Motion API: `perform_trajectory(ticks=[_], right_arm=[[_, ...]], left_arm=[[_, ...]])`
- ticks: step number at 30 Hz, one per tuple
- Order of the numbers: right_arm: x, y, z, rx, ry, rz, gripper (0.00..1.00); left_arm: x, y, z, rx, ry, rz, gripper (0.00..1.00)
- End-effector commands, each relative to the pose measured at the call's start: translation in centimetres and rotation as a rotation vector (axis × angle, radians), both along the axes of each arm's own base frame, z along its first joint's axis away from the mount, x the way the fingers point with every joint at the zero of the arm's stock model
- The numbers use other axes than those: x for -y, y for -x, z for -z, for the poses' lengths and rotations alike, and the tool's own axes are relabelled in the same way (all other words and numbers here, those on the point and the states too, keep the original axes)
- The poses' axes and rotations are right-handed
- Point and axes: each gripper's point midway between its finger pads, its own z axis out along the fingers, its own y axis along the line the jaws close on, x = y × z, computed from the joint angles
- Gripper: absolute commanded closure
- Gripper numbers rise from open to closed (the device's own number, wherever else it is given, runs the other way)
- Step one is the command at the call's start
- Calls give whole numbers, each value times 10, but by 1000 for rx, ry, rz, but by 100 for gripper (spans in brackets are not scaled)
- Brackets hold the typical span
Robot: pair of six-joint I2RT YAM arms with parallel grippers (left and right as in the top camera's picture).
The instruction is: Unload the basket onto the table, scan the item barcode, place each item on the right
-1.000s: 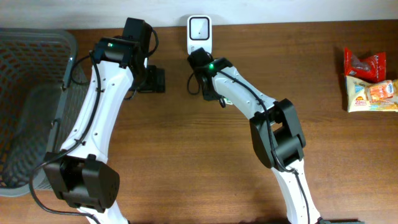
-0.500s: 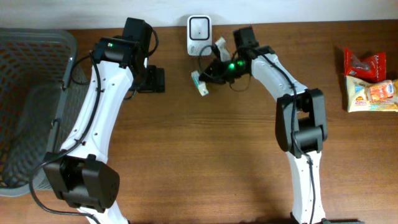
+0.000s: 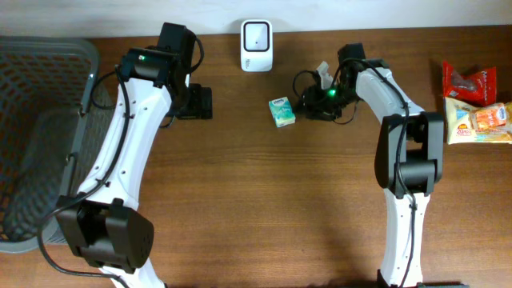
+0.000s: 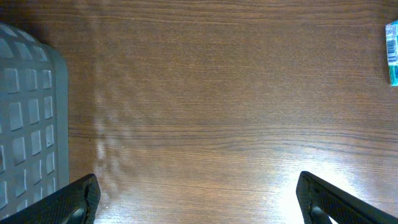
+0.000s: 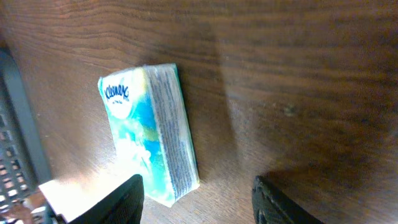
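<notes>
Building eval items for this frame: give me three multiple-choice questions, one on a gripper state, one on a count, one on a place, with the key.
1. The left gripper is: A) shut and empty; B) shut on a pack; C) open, nothing between its fingers.
2. Snack packs at the table's right edge: A) one; B) two; C) four.
3. The tissue pack is: A) in the left gripper; B) among the snack packs; C) lying on the table, beside the right gripper.

Key: C, the left wrist view shows both fingers far apart over bare wood. B, a red pack and a pale one lie next to each other. C, the right wrist view shows it on the wood, not clamped between the fingers.
</notes>
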Motion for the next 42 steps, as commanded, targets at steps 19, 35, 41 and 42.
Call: perform_trajectory(ticks=[19,35,41,42], right_arm=[[-53,-7,-11,153,35,-190,96],[-91,-162,-129,1124,1001,-298,96],[-92,-165,-127,1133,994,-287,96],[-88,-164,-125,1117,1006,-279,96]], left_arm=[[0,0,0,1,4,-13,1],[0,0,0,1,4,-13,1],[0,0,0,1,4,-13,1],[0,0,0,1,4,-13,1]])
